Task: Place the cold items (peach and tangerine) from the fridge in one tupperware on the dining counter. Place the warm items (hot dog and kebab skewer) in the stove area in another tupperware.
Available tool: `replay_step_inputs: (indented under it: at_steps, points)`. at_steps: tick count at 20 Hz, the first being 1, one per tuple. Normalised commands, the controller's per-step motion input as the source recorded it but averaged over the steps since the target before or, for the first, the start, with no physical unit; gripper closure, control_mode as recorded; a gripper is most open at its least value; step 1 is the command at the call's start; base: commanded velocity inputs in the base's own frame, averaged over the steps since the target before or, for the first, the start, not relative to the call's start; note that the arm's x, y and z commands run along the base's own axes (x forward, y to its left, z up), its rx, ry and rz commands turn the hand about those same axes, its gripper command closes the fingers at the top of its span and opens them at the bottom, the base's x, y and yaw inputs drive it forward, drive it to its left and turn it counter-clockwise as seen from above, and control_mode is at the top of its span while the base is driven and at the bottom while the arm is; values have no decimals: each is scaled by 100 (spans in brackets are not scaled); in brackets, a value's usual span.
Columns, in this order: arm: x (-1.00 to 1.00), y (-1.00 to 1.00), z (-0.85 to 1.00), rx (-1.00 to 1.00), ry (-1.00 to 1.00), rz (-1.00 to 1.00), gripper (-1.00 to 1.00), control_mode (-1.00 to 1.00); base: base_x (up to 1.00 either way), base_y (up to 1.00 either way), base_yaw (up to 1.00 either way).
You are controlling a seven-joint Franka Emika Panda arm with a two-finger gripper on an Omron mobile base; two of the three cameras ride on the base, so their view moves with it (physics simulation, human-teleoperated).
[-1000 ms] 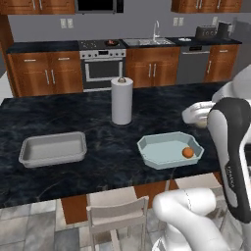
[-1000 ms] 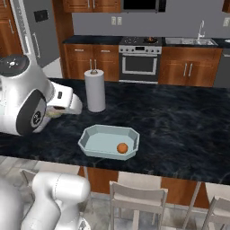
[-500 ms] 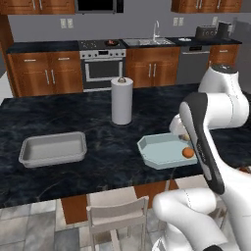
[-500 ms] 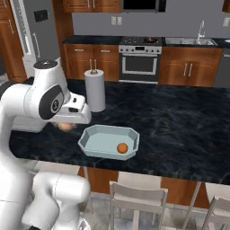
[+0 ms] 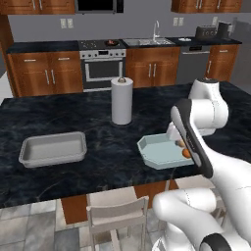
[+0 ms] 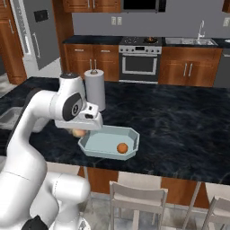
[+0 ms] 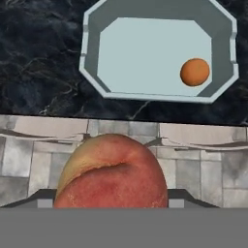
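My gripper [image 7: 112,197] is shut on the peach [image 7: 112,170], a red and yellow fruit low in the hand view. Its dark fingertips [image 7: 42,196] press the fruit from both sides. A light blue octagonal tupperware [image 7: 95,38] lies ahead on the black dining counter, with the orange tangerine [image 7: 195,71] inside it. In the right base view the gripper [image 6: 79,130] holds the peach [image 6: 79,133] high in the air, still on the near side of that tupperware [image 6: 101,143]. The hot dog and kebab skewer are too small to make out.
A grey rectangular tupperware [image 5: 53,148] sits at the counter's left. A white paper towel roll [image 5: 121,100] stands upright behind the blue tupperware [image 5: 159,153]. Chairs [image 5: 117,215] line the near counter edge. The stove [image 5: 102,61] is on the far wall, the fridge [image 6: 33,33] at far left.
The arm has swung down and inward, carrying the peach from high at the side to nearer the blue tupperware, still well above and short of it. The tangerine has not moved.
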Motion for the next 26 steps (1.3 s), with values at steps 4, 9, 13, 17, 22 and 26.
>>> replay_step_inputs:
  at_steps: [4, 9, 13, 17, 22, 26]
  points:
    - [56, -20, -51, 0, 1, 1, 100, -100, 0, 0, 0]
    - [57, -11, -47, 0, 0, 1, 100, -100, 0, 0, 0]
    - [54, 0, -48, 0, 0, 0, 100, -100, 0, 0, 0]
    - [47, 0, -49, 0, 1, 0, 100, -100, 0, 0, 0]
    - [40, -2, -44, 0, 0, 0, 100, -100, 0, 0, 0]
    - [28, -6, -39, 0, 0, 0, 100, -100, 0, 0, 0]
